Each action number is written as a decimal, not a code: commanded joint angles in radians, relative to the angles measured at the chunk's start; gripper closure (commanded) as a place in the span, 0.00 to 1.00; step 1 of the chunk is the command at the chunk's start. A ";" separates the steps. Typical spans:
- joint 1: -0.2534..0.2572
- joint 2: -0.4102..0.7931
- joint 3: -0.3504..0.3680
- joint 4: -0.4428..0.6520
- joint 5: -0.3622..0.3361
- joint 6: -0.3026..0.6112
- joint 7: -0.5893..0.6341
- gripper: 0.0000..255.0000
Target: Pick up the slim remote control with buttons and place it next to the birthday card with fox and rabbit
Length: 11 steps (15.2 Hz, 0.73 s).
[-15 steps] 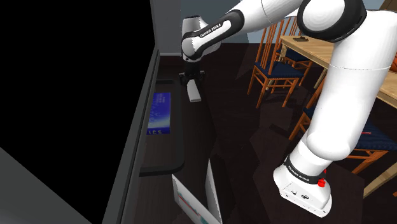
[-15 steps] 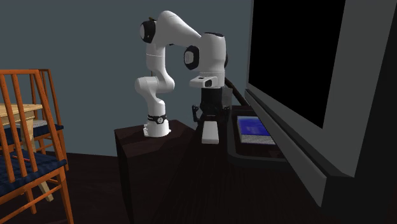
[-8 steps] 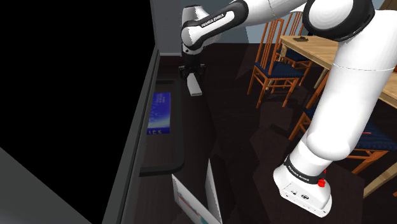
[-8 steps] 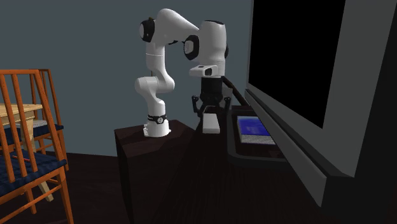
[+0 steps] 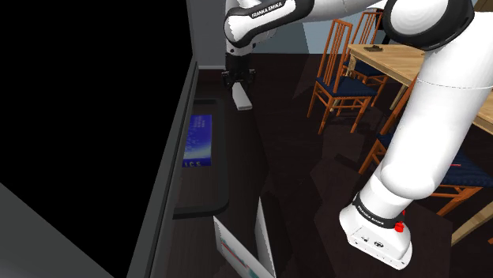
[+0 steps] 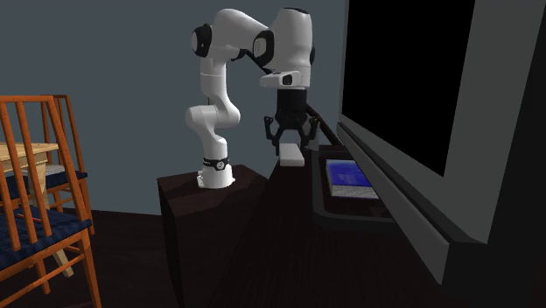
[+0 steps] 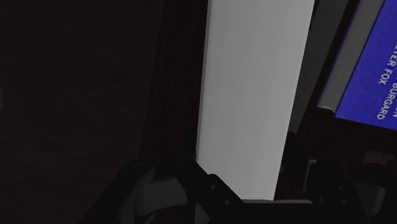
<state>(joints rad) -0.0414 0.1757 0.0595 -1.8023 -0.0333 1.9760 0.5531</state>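
Note:
A slim, plain pale grey remote (image 5: 242,99) hangs lengthwise from my black gripper (image 5: 238,85), which is shut on its upper end, high above the dark surface. From the second exterior view, the remote (image 6: 292,157) dangles below the gripper (image 6: 291,143), clear of the surface. The wrist view has the remote (image 7: 254,95) running away from the gripper (image 7: 238,194), with the fingers (image 7: 168,184) clasping its near end. No buttons are drawn on it. A white folded card (image 5: 237,249) stands at the near end of the surface, far from the remote.
A blue book (image 5: 199,140) lies on a dark tray (image 5: 217,185) beside a big black screen (image 5: 95,118). Orange wooden chairs (image 5: 340,79) and a wooden table (image 5: 411,63) stand to the shoulder view's right. The arm's stand (image 6: 210,197) is a dark box.
The gripper has risen with the remote held in it, carrying it higher and slightly toward the far end of the surface. Card and book have not moved.

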 commanded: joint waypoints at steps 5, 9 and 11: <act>0.000 -0.017 0.000 0.060 0.002 -0.077 -0.003 1.00; 0.000 -0.024 0.001 0.105 0.003 -0.129 -0.004 1.00; 0.000 -0.025 0.001 0.130 0.003 -0.155 -0.005 1.00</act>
<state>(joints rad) -0.0409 0.1503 0.0603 -1.6857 -0.0303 1.8339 0.5496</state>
